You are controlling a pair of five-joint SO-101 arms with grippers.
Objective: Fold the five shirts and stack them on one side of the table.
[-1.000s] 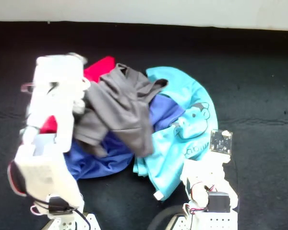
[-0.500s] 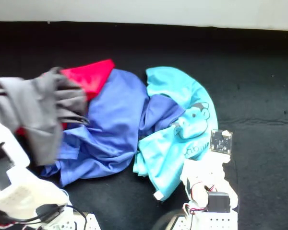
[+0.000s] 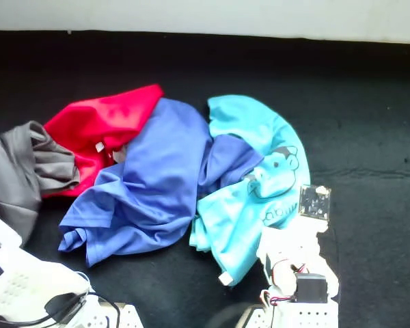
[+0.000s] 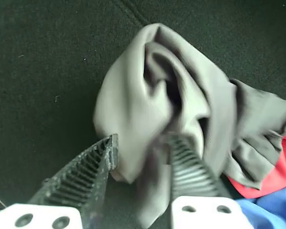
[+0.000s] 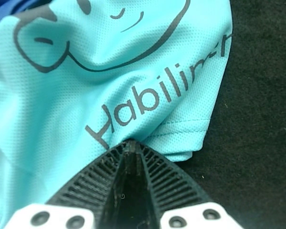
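No shirt is yet folded or stacked: the grey shirt (image 3: 17,174) is seen bunched at the left edge of the worktop (image 3: 369,123), between the parted jaws of the left tool (image 4: 142,148), while the red shirt (image 3: 99,126), blue shirt (image 3: 147,184) and turquoise shirt (image 3: 260,171) are heaped mid-worktop, the right tool (image 5: 130,145) closed at the turquoise hem.

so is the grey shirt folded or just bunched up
bunched up, not folded: the grey shirt lies in a crumpled heap with loose, uneven creases, beside the red shirt
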